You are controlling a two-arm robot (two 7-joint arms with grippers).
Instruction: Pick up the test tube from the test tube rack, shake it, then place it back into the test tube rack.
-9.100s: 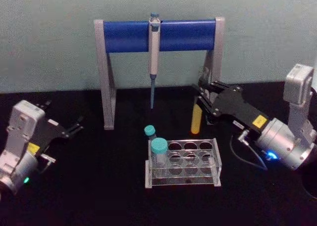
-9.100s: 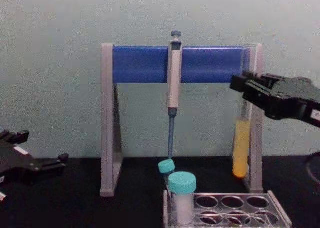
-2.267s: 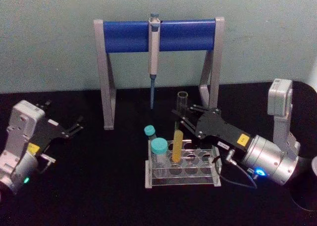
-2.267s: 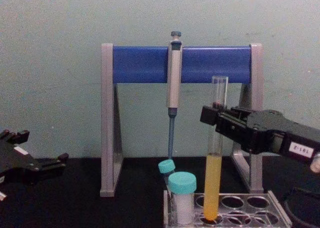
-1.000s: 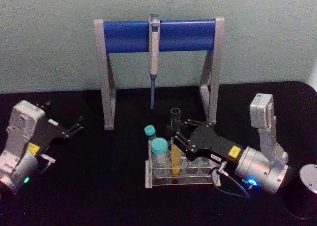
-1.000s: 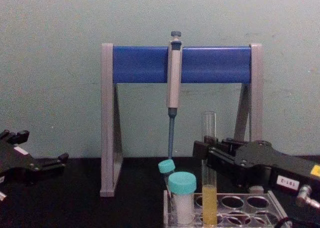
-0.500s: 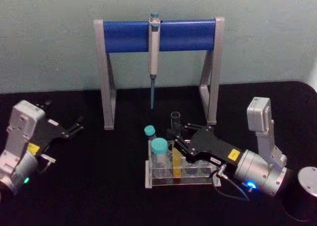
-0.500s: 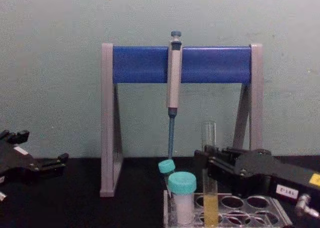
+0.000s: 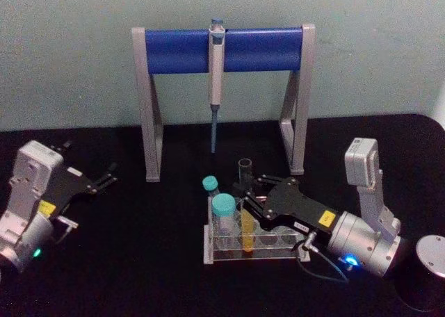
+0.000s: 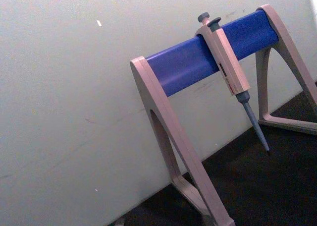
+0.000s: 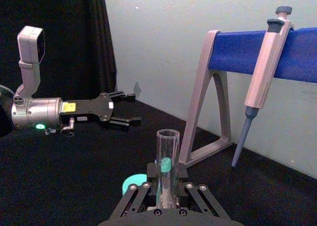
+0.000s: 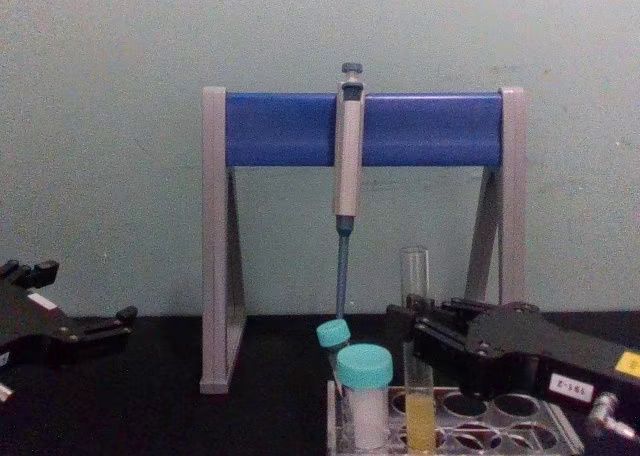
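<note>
The test tube (image 9: 245, 172) stands upright in a front-row hole of the test tube rack (image 9: 229, 252), with yellow liquid in its lower part. My right gripper (image 9: 245, 195) reaches in from the right, shut on the tube's middle just above the rack. From the chest the tube (image 12: 415, 271) rises above the gripper (image 12: 412, 321) and the rack (image 12: 562, 431). The right wrist view looks along the fingers, which sit on both sides of the tube (image 11: 168, 146). My left gripper (image 9: 108, 176) rests open at the far left, well away from the rack.
A grey-and-blue pipette stand (image 9: 149, 108) with a hanging pipette (image 9: 216, 74) stands behind the rack. Two teal-capped tubes (image 9: 224, 209) (image 9: 210, 184) sit at the rack's left end. A dark cylinder (image 9: 425, 275) stands at the right edge.
My right gripper carried the tube from up by the stand's right leg down into the rack. Over the last second it sank a little lower. The left arm has not moved.
</note>
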